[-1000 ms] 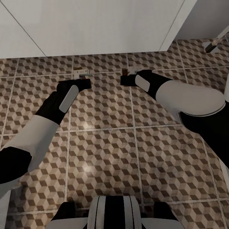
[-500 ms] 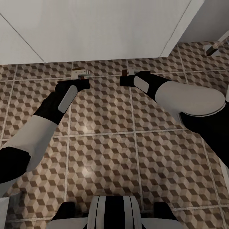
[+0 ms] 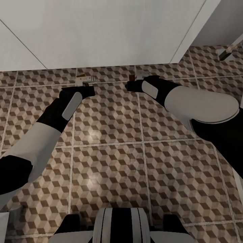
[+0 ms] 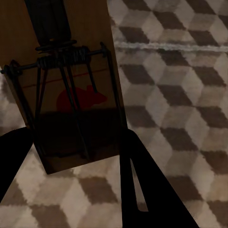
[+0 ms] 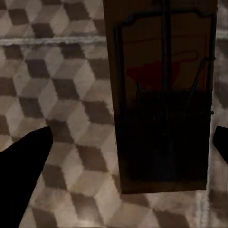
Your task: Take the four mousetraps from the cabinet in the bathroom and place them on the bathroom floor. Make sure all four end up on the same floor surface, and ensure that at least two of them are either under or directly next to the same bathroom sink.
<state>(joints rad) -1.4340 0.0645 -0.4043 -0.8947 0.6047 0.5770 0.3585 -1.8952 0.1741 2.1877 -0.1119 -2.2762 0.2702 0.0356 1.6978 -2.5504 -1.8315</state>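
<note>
Two mousetraps lie flat on the cube-patterned bathroom floor [image 3: 111, 135], at the foot of a broad white surface. The left trap [image 3: 85, 79] [image 4: 76, 95] is a tan board with a dark wire spring and a red mouse print. My left gripper [image 3: 88, 90] [image 4: 73, 142] is open just behind it, and its dark fingers [image 4: 142, 190] flank the board's near end. The right trap [image 3: 140, 75] [image 5: 161, 95] lies between the wide-spread fingers [image 5: 23, 166] of my open right gripper [image 3: 130, 86] [image 5: 133, 137]. The cabinet is out of view.
The broad white surface [image 3: 101, 30] runs along the far side of the floor; I cannot tell whether it is the sink. A chrome fitting [image 3: 226, 52] shows at the far right. Open tiled floor stretches between my arms and my base [image 3: 121, 226].
The head view has shifted a little, so more white surface shows at the top. Both grippers and both traps keep nearly the same places.
</note>
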